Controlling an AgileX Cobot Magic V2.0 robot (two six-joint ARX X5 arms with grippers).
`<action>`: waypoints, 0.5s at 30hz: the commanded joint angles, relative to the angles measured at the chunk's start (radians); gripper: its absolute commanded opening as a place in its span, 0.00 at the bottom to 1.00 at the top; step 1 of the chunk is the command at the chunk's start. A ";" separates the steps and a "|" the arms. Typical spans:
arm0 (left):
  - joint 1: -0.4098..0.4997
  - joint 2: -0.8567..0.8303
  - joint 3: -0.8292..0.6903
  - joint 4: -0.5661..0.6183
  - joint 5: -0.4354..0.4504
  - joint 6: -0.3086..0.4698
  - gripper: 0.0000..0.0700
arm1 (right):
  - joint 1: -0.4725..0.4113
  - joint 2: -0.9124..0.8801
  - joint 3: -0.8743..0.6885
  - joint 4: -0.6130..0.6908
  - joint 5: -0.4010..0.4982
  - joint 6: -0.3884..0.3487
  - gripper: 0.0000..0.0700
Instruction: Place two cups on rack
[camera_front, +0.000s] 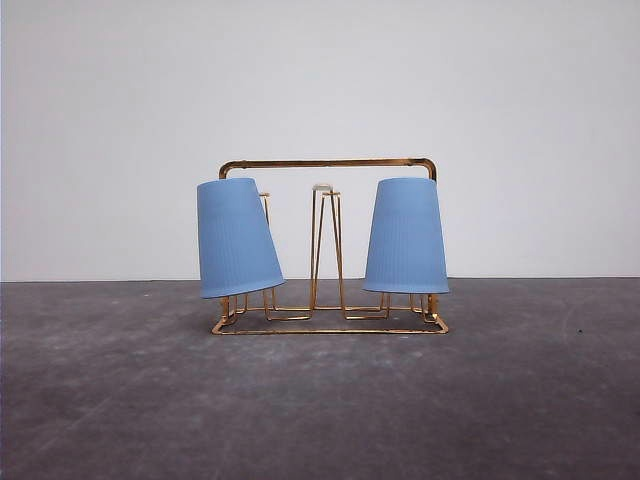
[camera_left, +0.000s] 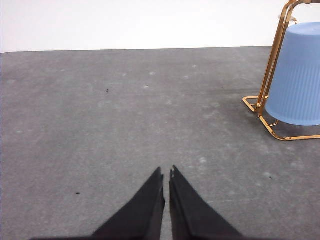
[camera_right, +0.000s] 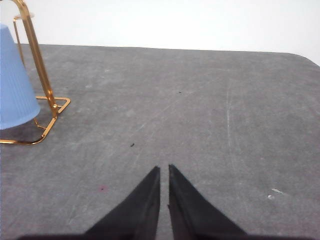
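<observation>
On the thin gold wire rack (camera_front: 330, 240): two ribbed light-blue plastic cups (camera_front: 237, 238) (camera_front: 406, 236) inverted, left one tilted, seemingly over prongs | my left gripper (camera_left: 166, 174) and right gripper (camera_right: 164, 170): pressed together, empty, well apart from rack.

Gold rack (camera_front: 330, 250) on grey table (camera_front: 320, 400)

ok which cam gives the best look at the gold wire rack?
Front view: the whole thin gold wire rack shows, frame, middle prongs and base, with an upside-down light blue ribbed plastic cup at each end, the other. The left wrist view and right wrist view each catch just one end.
</observation>
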 joint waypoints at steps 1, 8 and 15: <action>0.000 -0.001 -0.014 -0.006 -0.002 0.014 0.00 | 0.002 0.000 -0.003 0.011 0.004 0.004 0.04; 0.000 -0.001 -0.014 -0.005 -0.002 0.014 0.00 | 0.002 0.000 -0.003 0.011 0.004 0.004 0.04; 0.000 -0.001 -0.014 -0.005 -0.002 0.014 0.00 | 0.002 0.000 -0.003 0.011 0.004 0.004 0.04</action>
